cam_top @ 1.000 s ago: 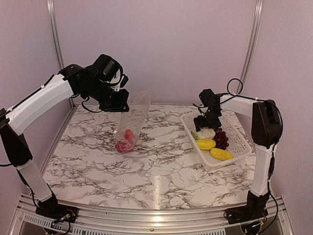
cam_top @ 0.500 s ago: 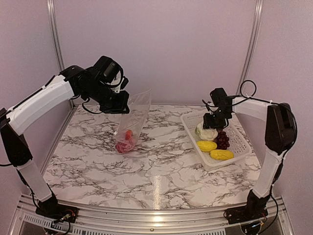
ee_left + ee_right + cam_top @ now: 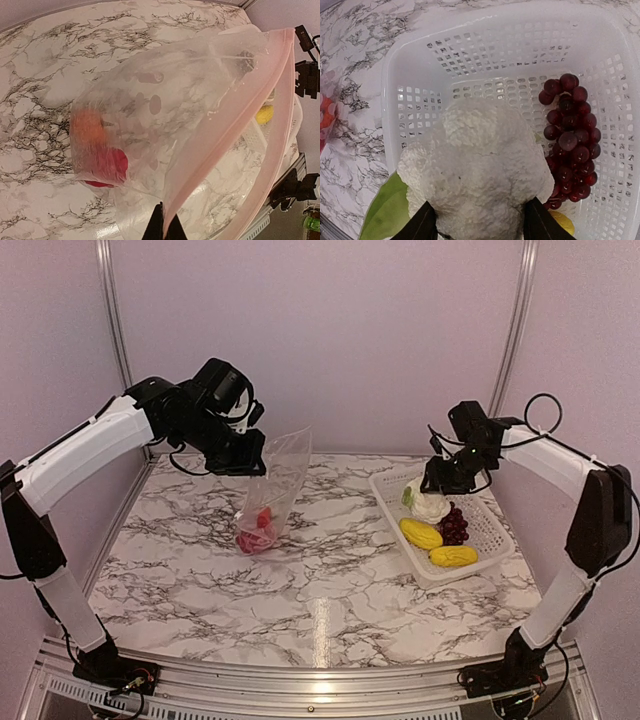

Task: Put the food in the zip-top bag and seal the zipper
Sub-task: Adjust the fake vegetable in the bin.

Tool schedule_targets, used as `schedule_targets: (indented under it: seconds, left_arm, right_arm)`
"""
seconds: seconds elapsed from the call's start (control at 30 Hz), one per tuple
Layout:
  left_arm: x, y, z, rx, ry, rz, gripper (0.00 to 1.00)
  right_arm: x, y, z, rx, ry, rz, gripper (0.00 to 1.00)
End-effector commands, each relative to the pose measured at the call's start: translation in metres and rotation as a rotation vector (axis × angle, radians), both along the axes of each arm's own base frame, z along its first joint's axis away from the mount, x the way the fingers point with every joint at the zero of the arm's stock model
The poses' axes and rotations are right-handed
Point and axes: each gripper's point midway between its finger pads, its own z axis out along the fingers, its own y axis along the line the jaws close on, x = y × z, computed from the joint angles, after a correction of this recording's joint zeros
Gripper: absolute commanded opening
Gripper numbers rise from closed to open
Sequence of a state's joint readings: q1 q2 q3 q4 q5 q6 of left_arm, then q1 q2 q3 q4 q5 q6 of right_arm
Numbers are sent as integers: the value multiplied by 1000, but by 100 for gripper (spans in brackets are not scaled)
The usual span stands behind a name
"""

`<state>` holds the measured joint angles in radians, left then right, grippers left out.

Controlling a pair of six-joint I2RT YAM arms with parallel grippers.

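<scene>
The clear zip-top bag hangs open over the table, held by my left gripper, which is shut on its mouth edge. In the left wrist view the pink zipper runs up from the gripper, and an orange fruit and a red piece lie at the bag's bottom. My right gripper is shut on the white cauliflower, holding it just above the basket. The purple grapes and two yellow pieces lie in the basket.
The white lattice basket stands at the right side of the marble table, close to the right wall. A green leaf hangs from the cauliflower's left side. The bag's bottom rests on the table left of centre.
My right gripper closed on the cauliflower in the basket and raised it a little, the arm swinging out to the right. The left gripper and bag stayed put.
</scene>
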<state>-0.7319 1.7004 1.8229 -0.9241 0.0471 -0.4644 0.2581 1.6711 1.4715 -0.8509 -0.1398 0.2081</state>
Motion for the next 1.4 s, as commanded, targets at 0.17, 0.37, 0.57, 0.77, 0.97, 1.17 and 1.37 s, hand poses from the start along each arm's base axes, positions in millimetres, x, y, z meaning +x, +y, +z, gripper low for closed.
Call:
schedule_targets:
  seconds: [0.17, 0.37, 0.57, 0.77, 0.97, 1.17, 1.37]
  left_arm:
    - [-7, -4, -4, -28, 37, -22, 0]
    - [-10, -6, -7, -36, 56, -27, 0]
    - [-11, -6, -8, -47, 67, -17, 0]
    - [-12, -6, -9, -46, 70, -14, 0]
    - [-14, -7, -15, -43, 88, -29, 0]
    - [-15, -8, -11, -49, 79, -39, 0]
    - [-17, -2, -11, -35, 72, -30, 0]
  right_arm:
    - [-25, -11, -48, -64, 162, 13, 61]
    - [21, -21, -30, -130, 76, -34, 86]
    - [31, -12, 14, -102, -39, 41, 90]
    - [14, -19, 7, -126, -51, 51, 90]
    - [20, -12, -5, -123, -71, 106, 90]
    - [29, 18, -9, -87, -101, 195, 85]
    - [10, 42, -25, -238, -99, 317, 74]
